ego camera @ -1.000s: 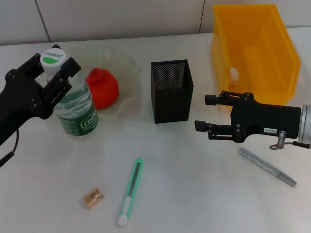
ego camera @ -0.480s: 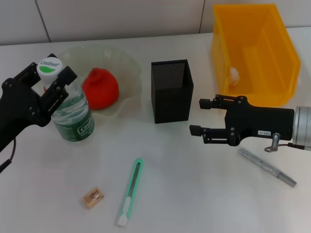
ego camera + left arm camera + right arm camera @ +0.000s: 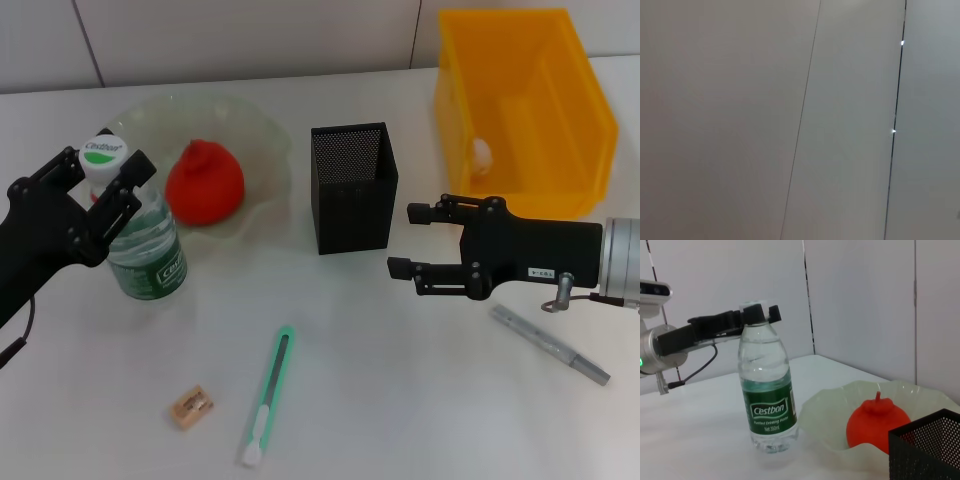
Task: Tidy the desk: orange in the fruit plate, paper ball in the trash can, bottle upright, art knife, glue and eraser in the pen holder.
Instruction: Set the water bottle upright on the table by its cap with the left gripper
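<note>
A clear bottle with a green label and white cap is held upright just above the table; it also shows in the right wrist view. My left gripper is shut around its neck just under the cap, also seen in the right wrist view. The orange lies in the glass fruit plate. The black mesh pen holder stands mid-table. My right gripper is open and empty to its right. The green art knife and eraser lie at the front. The grey glue stick lies front right.
The yellow bin stands at the back right with a white paper ball inside. A wall runs behind the table. The left wrist view shows only grey wall panels.
The left gripper has lowered the bottle a little. The right gripper has moved slightly left toward the pen holder.
</note>
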You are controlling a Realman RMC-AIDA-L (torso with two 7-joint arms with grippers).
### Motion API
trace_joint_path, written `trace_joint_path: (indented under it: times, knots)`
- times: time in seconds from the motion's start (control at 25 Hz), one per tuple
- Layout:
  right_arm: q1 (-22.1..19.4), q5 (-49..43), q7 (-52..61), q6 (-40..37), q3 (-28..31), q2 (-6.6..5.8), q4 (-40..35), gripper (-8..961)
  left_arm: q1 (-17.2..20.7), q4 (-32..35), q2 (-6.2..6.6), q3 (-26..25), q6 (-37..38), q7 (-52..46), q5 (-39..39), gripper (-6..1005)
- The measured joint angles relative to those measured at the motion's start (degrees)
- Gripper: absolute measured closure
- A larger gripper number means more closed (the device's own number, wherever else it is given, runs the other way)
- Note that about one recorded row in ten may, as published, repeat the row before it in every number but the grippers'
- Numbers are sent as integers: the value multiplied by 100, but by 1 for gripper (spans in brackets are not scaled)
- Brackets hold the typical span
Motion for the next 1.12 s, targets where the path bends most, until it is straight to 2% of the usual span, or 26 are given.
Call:
trace_joint_path:
  times: [0.56, 1.12]
  knots:
    - [92, -3, 0, 31, 0, 0, 62, 185, 164, -221, 1, -243, -59, 305, -38, 554]
    - [158, -7, 59, 177, -128, 0, 63, 184, 210, -304, -17, -252, -313, 444, -40, 554]
